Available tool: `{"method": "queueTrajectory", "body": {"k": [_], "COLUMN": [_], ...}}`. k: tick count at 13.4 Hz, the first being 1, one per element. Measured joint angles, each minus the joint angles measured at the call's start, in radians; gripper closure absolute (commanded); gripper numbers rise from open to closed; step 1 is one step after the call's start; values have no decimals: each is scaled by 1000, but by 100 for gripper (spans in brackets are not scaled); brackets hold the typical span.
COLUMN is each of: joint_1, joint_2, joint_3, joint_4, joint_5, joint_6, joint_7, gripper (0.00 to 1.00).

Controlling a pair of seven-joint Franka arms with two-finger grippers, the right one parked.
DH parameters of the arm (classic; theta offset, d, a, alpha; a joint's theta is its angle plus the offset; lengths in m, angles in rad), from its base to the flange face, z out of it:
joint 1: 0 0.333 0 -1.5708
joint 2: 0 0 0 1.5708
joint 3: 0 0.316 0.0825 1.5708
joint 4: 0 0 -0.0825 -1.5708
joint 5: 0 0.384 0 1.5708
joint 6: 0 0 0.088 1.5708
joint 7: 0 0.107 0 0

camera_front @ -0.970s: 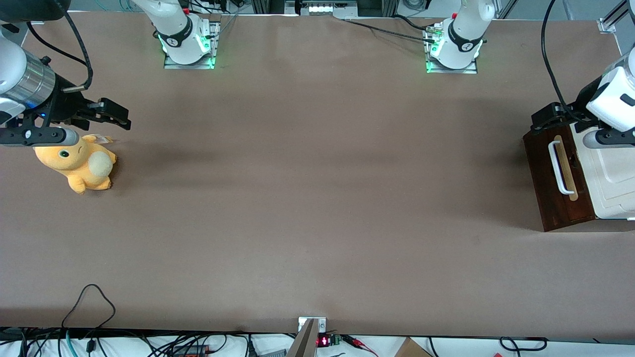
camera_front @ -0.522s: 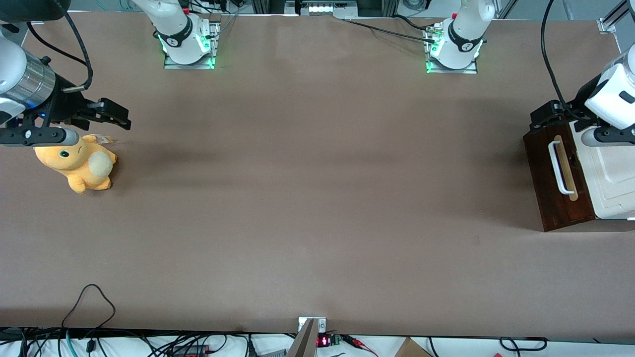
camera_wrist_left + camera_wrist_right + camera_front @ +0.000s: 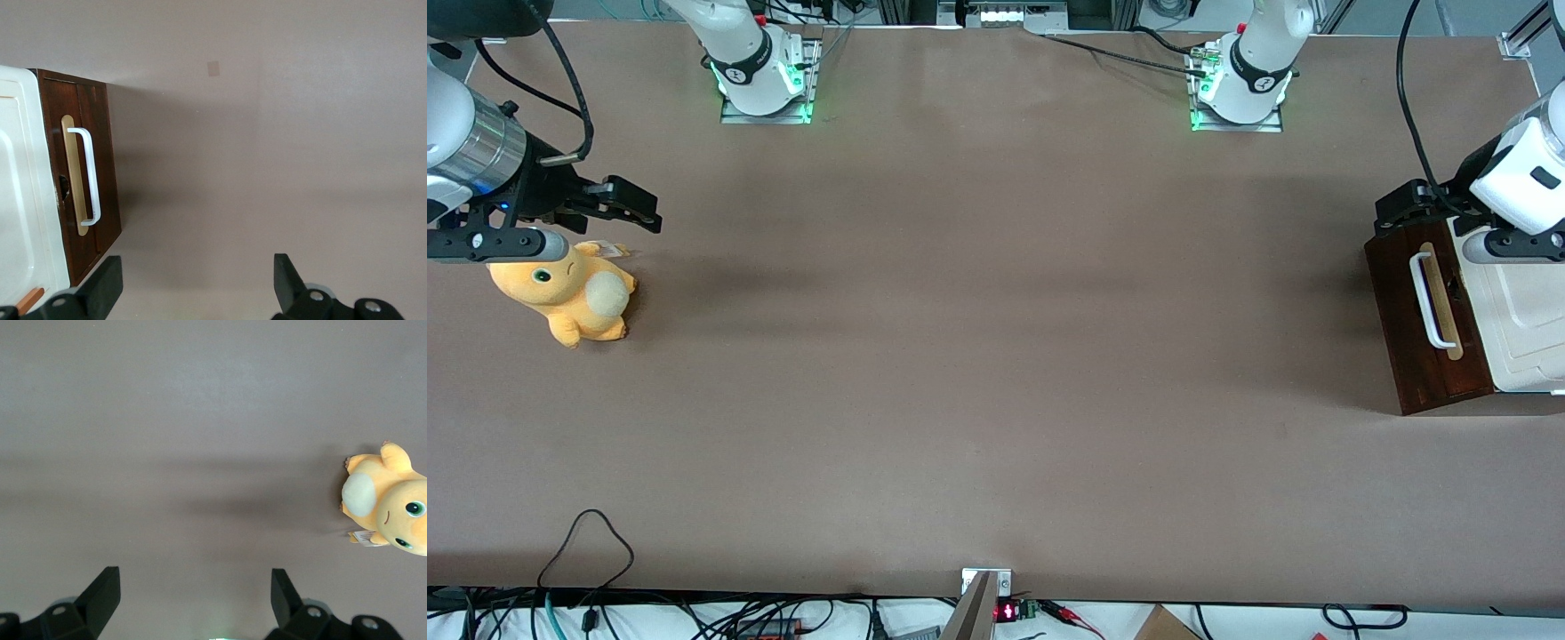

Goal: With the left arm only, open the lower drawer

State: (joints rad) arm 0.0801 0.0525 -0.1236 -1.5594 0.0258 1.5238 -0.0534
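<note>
The lower drawer (image 3: 1400, 329) shows its dark brown front, shut flush with the cabinet, at the working arm's end of the table. Its white bar handle (image 3: 1424, 300) lies over a pale wood strip. In the left wrist view the drawer front (image 3: 110, 167) and the handle (image 3: 91, 175) sit beside the cream-white cabinet top (image 3: 17, 200). My left gripper (image 3: 1394, 216) hangs above the cabinet's end farther from the front camera, clear of the handle. It (image 3: 197, 280) is open, its black fingers (image 3: 107, 277) wide apart with only bare table between them.
A yellow plush toy (image 3: 569, 293) lies toward the parked arm's end of the table. Two arm bases (image 3: 760, 76) (image 3: 1240, 84) stand along the table edge farthest from the front camera. Loose cables (image 3: 587, 542) hang at the near edge.
The left arm's wrist has stayed in place, above the cabinet. The drawer and the toy have not moved.
</note>
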Motion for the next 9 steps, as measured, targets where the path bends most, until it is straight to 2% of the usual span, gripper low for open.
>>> {"method": "queueTrajectory", "body": {"k": [3,6,9], "joint_1": [0,1,0], "joint_2": [8,22,39], "joint_3": [0,-48,-155], "joint_4": [-14,-70,-178], "joint_5": [16,225,462], "joint_6": [-13,-14,-15], "joint_7": [8,-25,-203], "gripper": [0,0,0]}}
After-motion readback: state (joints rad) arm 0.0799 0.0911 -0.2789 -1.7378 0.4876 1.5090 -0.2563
